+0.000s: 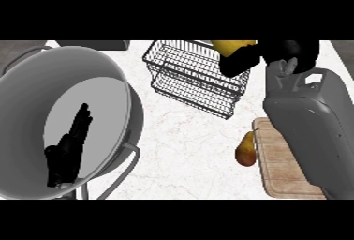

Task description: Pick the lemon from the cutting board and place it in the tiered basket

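A yellow lemon (232,45) shows at the top of the head view, held in my right hand (276,54), whose black fingers curl round it and hide most of it. The hand hangs over the back right corner of the black wire tiered basket (190,77). My grey right forearm (311,122) stretches up from the lower right across the wooden cutting board (276,173), which lies at the right edge. My left hand (67,145) rests at the lower left with straight fingers, seen within the opening of a big grey pot.
A large grey pot (62,117) with wire handles fills the left side. A brownish pear (245,150) lies at the cutting board's left edge. White marble counter (187,150) lies between pot and board.
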{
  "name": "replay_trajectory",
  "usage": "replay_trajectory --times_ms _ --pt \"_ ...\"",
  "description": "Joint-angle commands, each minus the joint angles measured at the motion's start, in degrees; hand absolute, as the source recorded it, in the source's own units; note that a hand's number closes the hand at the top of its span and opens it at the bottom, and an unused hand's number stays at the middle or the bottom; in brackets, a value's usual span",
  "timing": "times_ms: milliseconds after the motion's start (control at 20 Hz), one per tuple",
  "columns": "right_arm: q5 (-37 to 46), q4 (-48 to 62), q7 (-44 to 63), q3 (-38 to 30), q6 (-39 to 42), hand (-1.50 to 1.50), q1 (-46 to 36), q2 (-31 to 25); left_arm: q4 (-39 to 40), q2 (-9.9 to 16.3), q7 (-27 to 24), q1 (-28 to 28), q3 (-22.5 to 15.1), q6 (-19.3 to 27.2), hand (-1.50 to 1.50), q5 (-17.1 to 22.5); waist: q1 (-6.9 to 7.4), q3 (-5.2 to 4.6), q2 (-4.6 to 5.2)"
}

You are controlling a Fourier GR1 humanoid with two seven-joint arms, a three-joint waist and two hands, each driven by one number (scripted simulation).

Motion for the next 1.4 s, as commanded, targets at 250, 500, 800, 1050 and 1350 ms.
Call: replay_trajectory --times_ms 250,500,800,1050,1350 --pt "5.9 16.4 -3.6 0.1 -9.9 1.5 -2.3 6.4 8.4 -2.0 -1.3 3.3 -3.3 3.0 0.0 0.4 -0.04 -1.08 0.99" --pt "-0.6 20.4 -8.0 -8.3 -17.0 1.5 -0.9 9.1 6.6 -1.4 0.1 3.0 -0.2 -0.6 0.0 1.0 0.15 -0.98 1.09" --pt "-6.3 25.0 -15.6 -14.0 -25.6 -1.5 -2.0 14.1 7.9 -1.3 1.3 -0.1 1.0 -1.4 0.0 1.6 0.04 -1.0 1.15" --pt "-12.6 24.0 -21.1 -15.8 -32.0 -1.5 -0.9 14.6 4.7 -1.2 3.1 1.4 -0.3 -0.7 0.0 0.1 -0.24 -0.95 0.58" --pt "-6.9 17.9 -21.0 -20.4 -40.8 -1.5 -0.6 10.3 4.0 -2.0 0.6 6.3 -1.1 1.3 0.0 0.1 -1.64 -1.01 0.0"
